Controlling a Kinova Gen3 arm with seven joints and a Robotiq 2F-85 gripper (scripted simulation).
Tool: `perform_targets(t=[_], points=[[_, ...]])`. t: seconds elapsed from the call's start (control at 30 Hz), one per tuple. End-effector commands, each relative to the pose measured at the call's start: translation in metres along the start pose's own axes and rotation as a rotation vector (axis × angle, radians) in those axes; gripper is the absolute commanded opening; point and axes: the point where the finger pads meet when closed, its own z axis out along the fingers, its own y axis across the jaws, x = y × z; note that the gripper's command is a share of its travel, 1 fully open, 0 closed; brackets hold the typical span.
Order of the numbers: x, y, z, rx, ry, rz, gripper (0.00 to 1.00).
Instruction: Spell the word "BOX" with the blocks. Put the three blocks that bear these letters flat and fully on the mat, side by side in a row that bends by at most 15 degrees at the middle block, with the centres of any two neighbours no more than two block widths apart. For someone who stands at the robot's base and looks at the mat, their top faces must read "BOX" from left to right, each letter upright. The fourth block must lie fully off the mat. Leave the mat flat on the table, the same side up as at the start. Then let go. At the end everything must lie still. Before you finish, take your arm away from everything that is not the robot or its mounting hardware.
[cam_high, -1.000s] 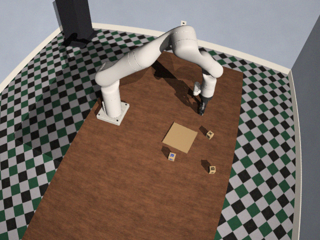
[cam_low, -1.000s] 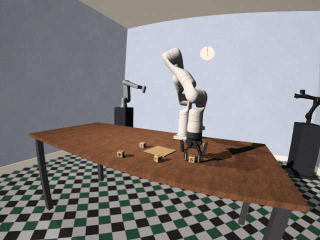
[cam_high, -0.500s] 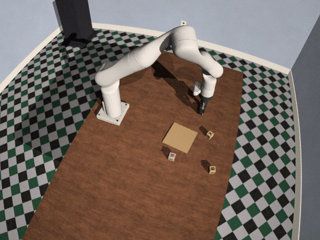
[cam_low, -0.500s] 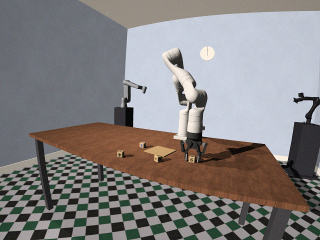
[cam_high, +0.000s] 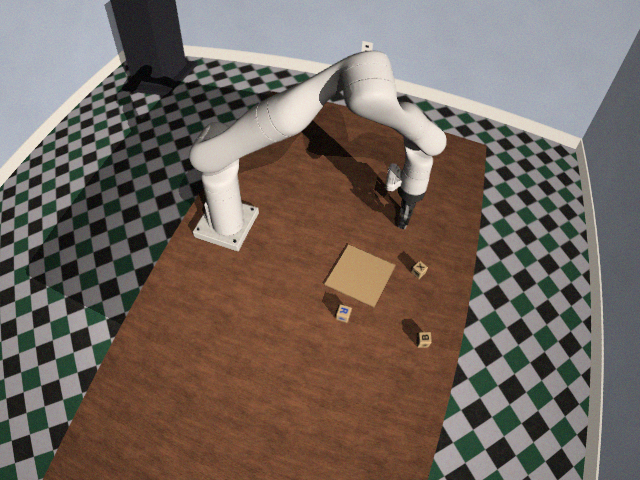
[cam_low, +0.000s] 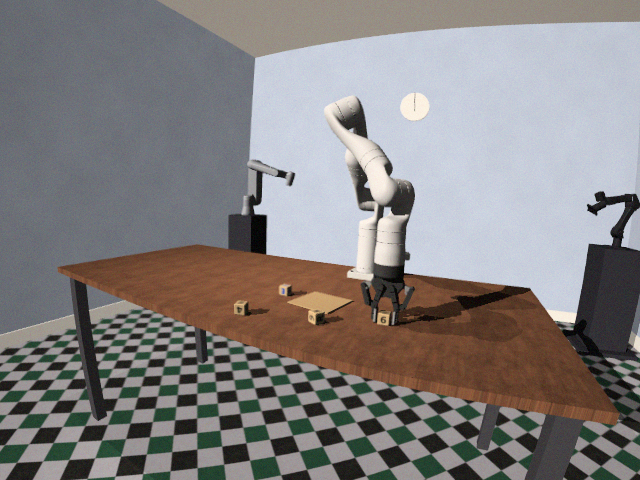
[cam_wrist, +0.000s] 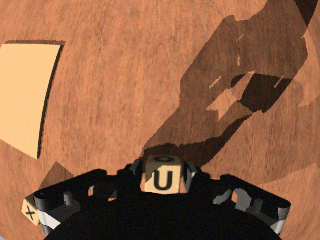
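My gripper (cam_high: 402, 225) (cam_low: 385, 317) (cam_wrist: 162, 169) points down, partly open, around a block (cam_low: 384, 318) (cam_wrist: 162, 181) on the table. Narrow gaps show between that block and the fingers in the wrist view. The block's top reads U; a side toward the camera shows a round O-like character. The top view does not show it clearly. The X block (cam_high: 419, 269) (cam_low: 315, 317) (cam_wrist: 30, 212) lies off the mat's far edge. The B block (cam_high: 423, 339) (cam_low: 240, 308) lies farther off. The bare mat (cam_high: 360, 275) (cam_low: 320, 301) (cam_wrist: 25, 95) lies flat.
The R block (cam_high: 343, 313) (cam_low: 285, 290), with blue letters, lies on the table (cam_high: 232, 361) (cam_low: 170, 279) just off the mat. The X block is the nearest one beside the gripper. The arm's shadow falls across the table behind the gripper.
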Motion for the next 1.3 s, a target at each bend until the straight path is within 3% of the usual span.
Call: perform_targets(t=[0.0,1.1,1.27], points=[[-0.001,0.0,-0.001,0.0,-0.002,0.0,0.26],[-0.001,0.0,-0.001,0.0,-0.002,0.0,0.26],[-0.001,0.0,-0.012,0.0,-0.002,0.0,0.26]])
